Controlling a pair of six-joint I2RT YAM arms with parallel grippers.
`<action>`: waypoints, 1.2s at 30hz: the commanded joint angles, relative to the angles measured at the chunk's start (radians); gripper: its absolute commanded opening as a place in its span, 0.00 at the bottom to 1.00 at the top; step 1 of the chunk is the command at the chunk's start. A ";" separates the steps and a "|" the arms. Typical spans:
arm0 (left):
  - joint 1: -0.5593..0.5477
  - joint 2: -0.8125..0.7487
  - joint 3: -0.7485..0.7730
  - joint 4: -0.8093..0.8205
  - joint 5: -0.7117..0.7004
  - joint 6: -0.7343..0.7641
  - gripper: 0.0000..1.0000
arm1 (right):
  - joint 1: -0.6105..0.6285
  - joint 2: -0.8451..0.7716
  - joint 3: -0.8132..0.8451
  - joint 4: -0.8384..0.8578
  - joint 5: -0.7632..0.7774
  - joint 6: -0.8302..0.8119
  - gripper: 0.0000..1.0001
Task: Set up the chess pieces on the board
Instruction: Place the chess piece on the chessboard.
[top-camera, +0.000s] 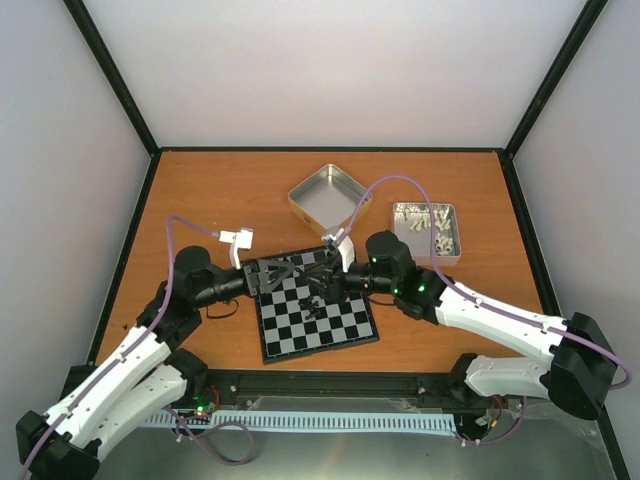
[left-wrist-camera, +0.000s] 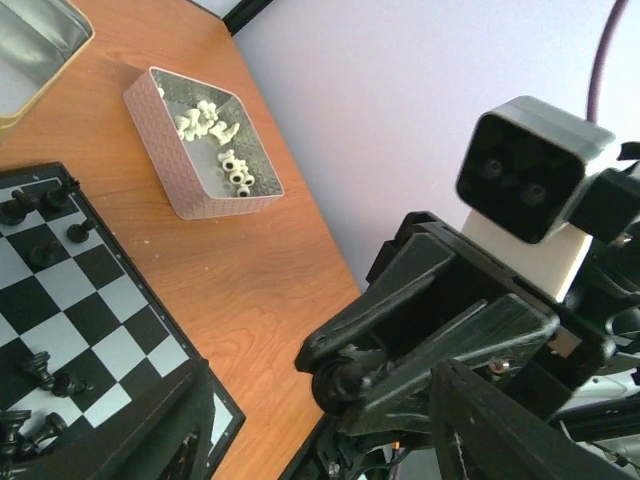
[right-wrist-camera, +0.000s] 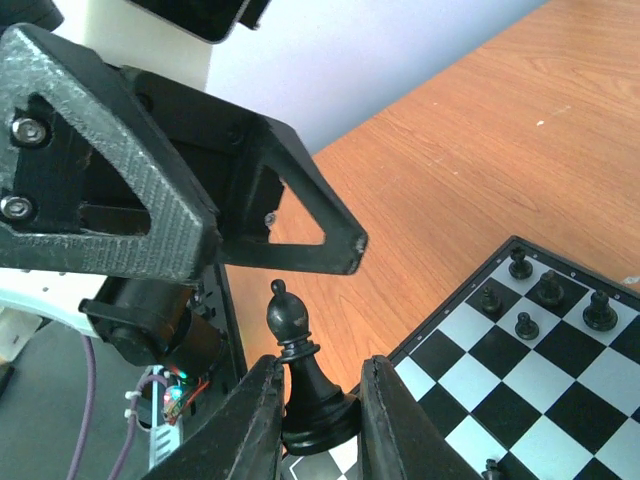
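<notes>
While just a few chess pieces (right-wrist-camera: 548, 290) sit on the board (top-camera: 315, 310), setup looks barely begun; right hand (right-wrist-camera: 320, 385) pinches a tall black piece (right-wrist-camera: 292, 320), left hand (top-camera: 300, 272) open, empty.

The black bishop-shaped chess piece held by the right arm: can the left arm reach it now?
Probably yes. The left arm's fingers are close by the black bishop-shaped chess piece; its top stands clear of the right arm's fingers gripping its base, and nothing lies between.

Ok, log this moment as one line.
right gripper: shut on black bishop | left gripper: open, close by | board: some black pieces standing
</notes>
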 joint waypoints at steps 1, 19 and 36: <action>0.006 -0.002 0.080 -0.027 0.027 -0.022 0.59 | -0.001 0.000 -0.019 0.042 0.036 0.045 0.13; 0.006 0.134 0.067 0.017 0.122 -0.050 0.27 | 0.012 0.057 0.014 0.055 -0.013 0.024 0.14; 0.006 0.164 0.046 0.032 0.158 -0.024 0.20 | 0.014 0.080 0.028 0.064 -0.015 0.024 0.14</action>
